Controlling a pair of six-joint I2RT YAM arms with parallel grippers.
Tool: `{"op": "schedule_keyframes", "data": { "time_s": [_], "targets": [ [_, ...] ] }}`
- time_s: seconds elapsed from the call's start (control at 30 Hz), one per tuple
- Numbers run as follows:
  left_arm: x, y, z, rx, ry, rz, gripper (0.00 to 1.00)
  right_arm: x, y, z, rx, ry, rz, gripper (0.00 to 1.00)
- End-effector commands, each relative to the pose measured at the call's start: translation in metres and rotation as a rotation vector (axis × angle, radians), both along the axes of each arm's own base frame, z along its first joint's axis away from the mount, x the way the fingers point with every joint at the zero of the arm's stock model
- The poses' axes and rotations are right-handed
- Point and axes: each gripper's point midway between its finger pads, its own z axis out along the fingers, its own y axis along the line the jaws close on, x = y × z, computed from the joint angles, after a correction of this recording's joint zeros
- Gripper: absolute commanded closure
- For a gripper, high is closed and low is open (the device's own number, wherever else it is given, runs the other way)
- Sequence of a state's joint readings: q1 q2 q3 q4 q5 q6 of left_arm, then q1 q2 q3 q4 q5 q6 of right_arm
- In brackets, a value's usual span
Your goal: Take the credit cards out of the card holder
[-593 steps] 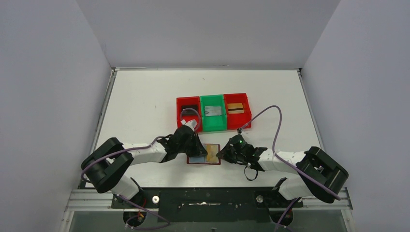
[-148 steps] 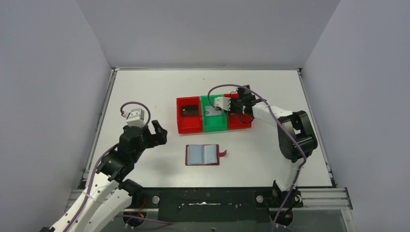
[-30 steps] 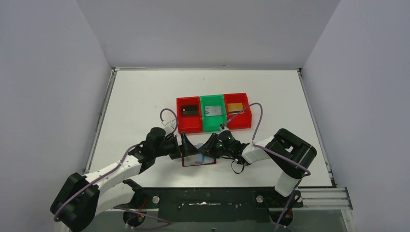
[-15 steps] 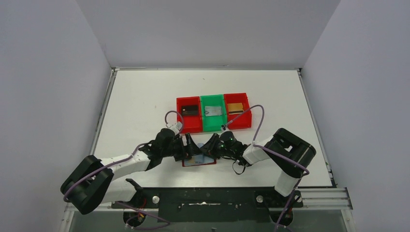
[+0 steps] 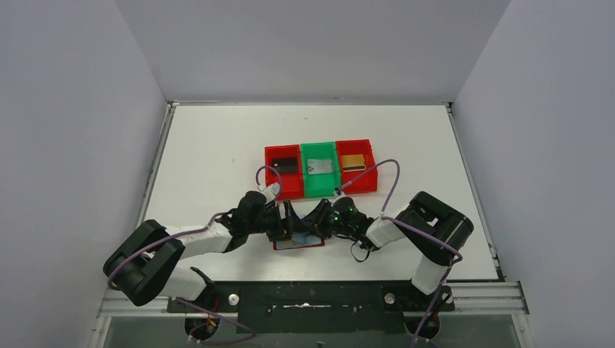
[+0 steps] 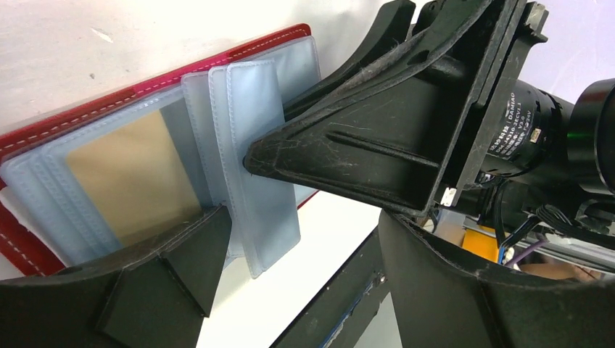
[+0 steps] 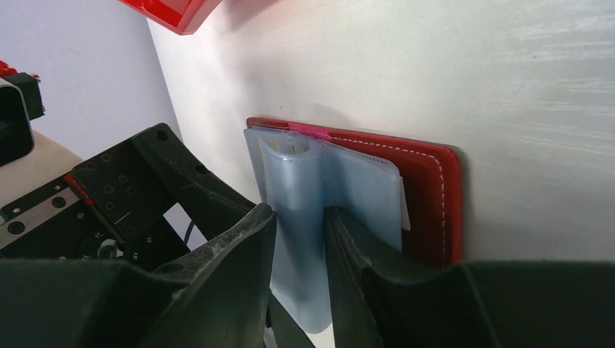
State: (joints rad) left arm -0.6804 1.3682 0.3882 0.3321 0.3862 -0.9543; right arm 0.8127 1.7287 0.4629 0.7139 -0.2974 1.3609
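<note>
One white table (image 5: 217, 145) holds it all; it looks smooth, so I think the card holder (image 5: 299, 245) could slide if something tugs it and nothing pins it down. Two arms lie low and reach in toward each other from left and right; they meet over the card holder near the front edge, so close that they could bump. Three bins (image 5: 320, 194) sit in a row just behind; three credit cards (image 5: 320, 167) lie in them, one each. The card holder lies open and flat, with a red edge around pale blue sleeves (image 6: 250, 145). The left gripper (image 6: 304, 225) is spread wide with nothing in it, low over the left page. The right gripper (image 7: 299, 210) has its jaws close together with a sleeve leaf standing up between them; I cannot tell if it squeezes the leaf or only stands around it; a lift by that leaf might drag the whole holder up. One gold card (image 6: 130, 177) sits inside a left sleeve; the soft plastic could cling, and the card might not come out.
</note>
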Motion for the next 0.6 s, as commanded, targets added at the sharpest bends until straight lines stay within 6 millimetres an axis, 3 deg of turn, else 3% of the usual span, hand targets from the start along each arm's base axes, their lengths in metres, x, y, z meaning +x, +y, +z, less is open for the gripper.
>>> {"op": "schedule_keyframes", "data": {
  "time_s": [0.0, 0.1, 0.3, 0.4, 0.57],
  "targets": [
    [-0.004, 0.002, -0.007, 0.010, -0.002, -0.007, 0.24, -0.004, -0.012, -0.010, -0.066, -0.003, -0.010, 0.66],
    [-0.001, -0.001, -0.001, -0.015, -0.019, 0.001, 0.24, -0.002, -0.015, -0.005, -0.077, -0.019, -0.021, 0.64],
    [0.003, -0.008, 0.006, -0.044, -0.046, -0.021, 0.25, 0.003, -0.023, 0.007, -0.112, -0.051, -0.060, 0.51],
    [0.007, -0.014, 0.010, -0.061, -0.053, -0.034, 0.25, 0.008, -0.028, 0.013, -0.147, -0.071, -0.081, 0.50],
    [0.011, -0.023, 0.022, -0.109, -0.069, -0.046, 0.25, 0.010, -0.052, 0.011, -0.243, -0.065, -0.158, 0.50]
  ]
}}
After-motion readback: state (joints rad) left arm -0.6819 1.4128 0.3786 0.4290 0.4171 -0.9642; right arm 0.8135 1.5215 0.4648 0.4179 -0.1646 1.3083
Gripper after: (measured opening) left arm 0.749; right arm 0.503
